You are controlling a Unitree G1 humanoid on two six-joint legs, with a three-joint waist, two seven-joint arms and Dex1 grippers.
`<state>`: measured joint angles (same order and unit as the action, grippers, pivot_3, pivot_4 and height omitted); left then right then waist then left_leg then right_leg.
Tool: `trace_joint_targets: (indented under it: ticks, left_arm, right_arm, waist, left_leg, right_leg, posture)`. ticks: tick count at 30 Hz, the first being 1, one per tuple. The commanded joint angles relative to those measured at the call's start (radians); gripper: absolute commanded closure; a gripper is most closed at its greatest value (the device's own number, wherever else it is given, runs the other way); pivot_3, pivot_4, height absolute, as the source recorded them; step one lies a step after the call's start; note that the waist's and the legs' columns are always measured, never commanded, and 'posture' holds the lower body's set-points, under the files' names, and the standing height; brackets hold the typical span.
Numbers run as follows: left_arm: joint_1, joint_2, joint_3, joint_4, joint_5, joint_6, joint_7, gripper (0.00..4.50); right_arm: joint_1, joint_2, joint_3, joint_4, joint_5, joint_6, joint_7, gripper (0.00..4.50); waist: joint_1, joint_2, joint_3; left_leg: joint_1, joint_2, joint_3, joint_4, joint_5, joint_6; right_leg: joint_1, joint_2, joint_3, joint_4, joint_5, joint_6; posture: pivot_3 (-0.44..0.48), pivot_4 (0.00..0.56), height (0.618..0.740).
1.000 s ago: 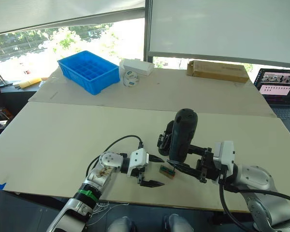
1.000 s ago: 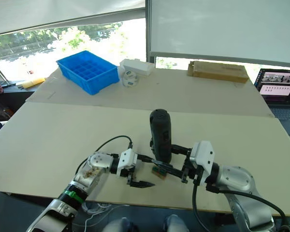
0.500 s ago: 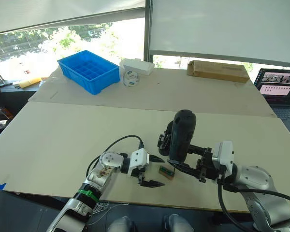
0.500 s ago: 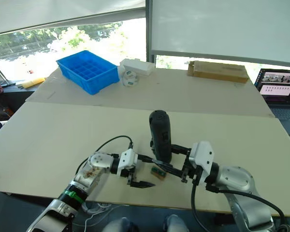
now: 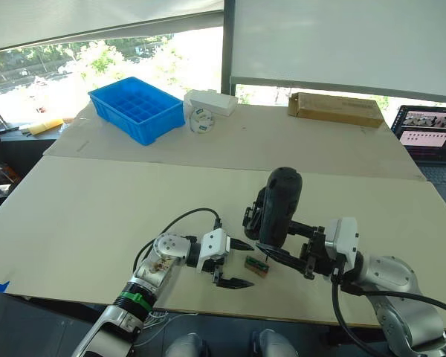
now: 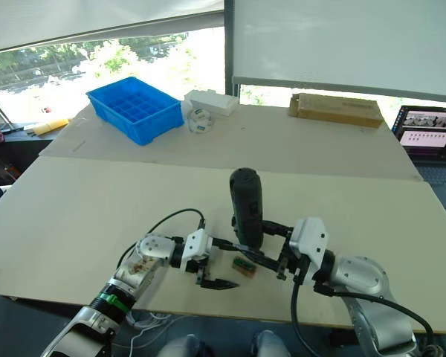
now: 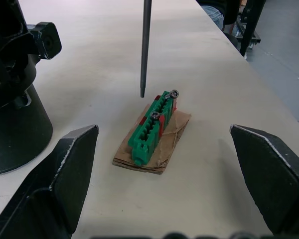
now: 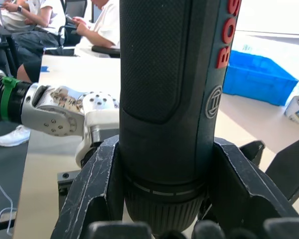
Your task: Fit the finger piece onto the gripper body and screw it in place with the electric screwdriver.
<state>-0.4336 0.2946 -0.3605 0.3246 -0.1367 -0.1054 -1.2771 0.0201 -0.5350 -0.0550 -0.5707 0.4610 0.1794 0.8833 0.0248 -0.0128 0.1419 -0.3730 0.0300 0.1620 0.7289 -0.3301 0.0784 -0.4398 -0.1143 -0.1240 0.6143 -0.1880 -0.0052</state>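
My right gripper (image 5: 276, 242) is shut on the electric screwdriver (image 5: 280, 204), a thick black tool held upright. Its thin metal bit (image 7: 145, 45) points down, the tip just above a small green block (image 7: 152, 129) that carries two screws and lies on a scrap of cardboard. My left gripper (image 5: 245, 263) is open at table height, its fingers (image 7: 65, 164) either side of that block. The gripper body (image 7: 15, 109), black with a round base, stands on the table right behind the screwdriver. The finger piece is on the gripper body.
At the table's far side are a blue bin (image 5: 136, 109), a white box (image 5: 210, 102), a tape roll (image 5: 201, 119), a cardboard box (image 5: 334, 109) and a laptop (image 5: 427, 134). The table's front edge runs just below both grippers. People sit in the background (image 8: 20, 25).
The right arm and the screwdriver have shifted slightly to the left. The left gripper and the green block have not moved.
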Motion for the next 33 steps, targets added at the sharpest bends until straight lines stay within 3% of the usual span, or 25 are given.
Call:
trace_joint_targets:
  ticks: [1, 15, 33]
  left_arm:
    - [0.017, -0.006, -0.033, 0.003, 0.018, 0.011, 0.001, 0.0]
    - [0.017, -0.006, -0.036, 0.001, 0.017, 0.015, -0.001, 0.0]
    - [0.018, -0.008, -0.039, 0.001, 0.015, 0.018, -0.002, 0.0]
  right_arm:
    - [-0.007, 0.005, -0.052, -0.063, 0.079, -0.042, -0.001, 2.58]
    - [0.027, -0.037, 0.012, -0.121, 0.109, 0.013, -0.005, 2.58]
    - [0.033, -0.049, -0.017, -0.102, 0.104, 0.0, 0.001, 2.58]
  waist:
    - [0.0, 0.0, 0.0]
    - [0.001, 0.0, 0.0]
    - [0.002, 0.0, 0.0]
  left_leg:
    - [0.0, 0.0, 0.0, 0.0, 0.0, 0.0]
    - [0.0, 0.0, 0.0, 0.0, -0.001, 0.001]
    - [-0.001, 0.0, 0.0, 0.0, -0.001, 0.002]
  right_leg:
    - [0.0, 0.0, 0.0, 0.0, 0.0, 0.0]
    - [0.0, -0.002, 0.0, -0.002, 0.0, 0.0]
    - [0.0, -0.001, 0.0, -0.002, 0.001, 0.001]
  posture:
    - [0.0, 0.15, 0.74]
    - [0.0, 0.15, 0.74]
    - [0.0, 0.15, 0.74]
